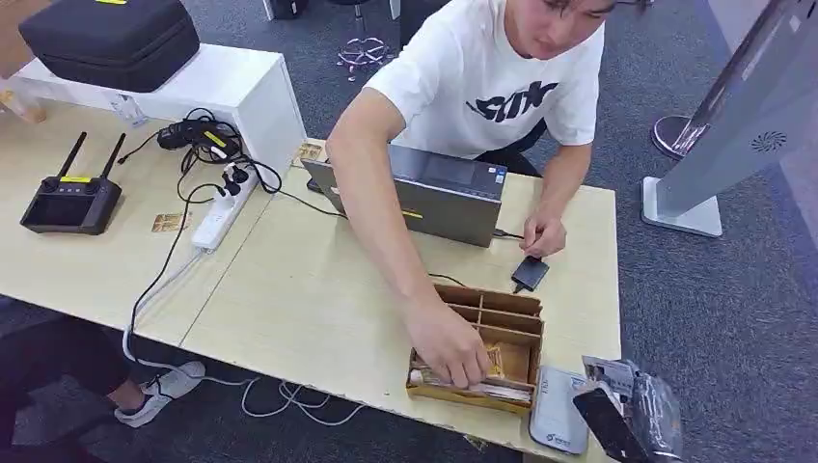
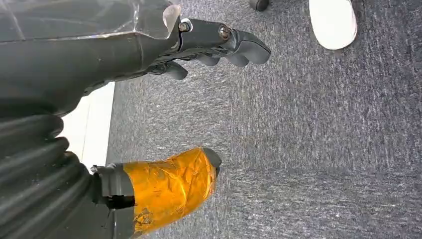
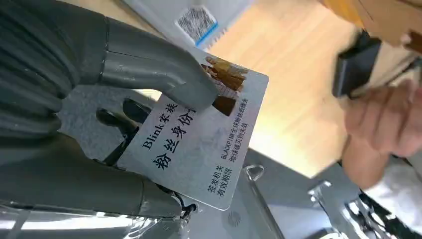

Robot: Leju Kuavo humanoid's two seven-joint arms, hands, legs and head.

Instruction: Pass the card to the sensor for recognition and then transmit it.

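The right hand (image 3: 124, 124) grips the card (image 3: 199, 144), thumb pressed on its printed face, fingers (image 3: 114, 119) behind. Just beyond lies the grey sensor pad (image 1: 558, 410) on the bench (image 1: 318, 289). Likely next: lower the card flat onto it. The left hand (image 2: 199, 50) hangs over carpet, its fingers curled, holding nothing.
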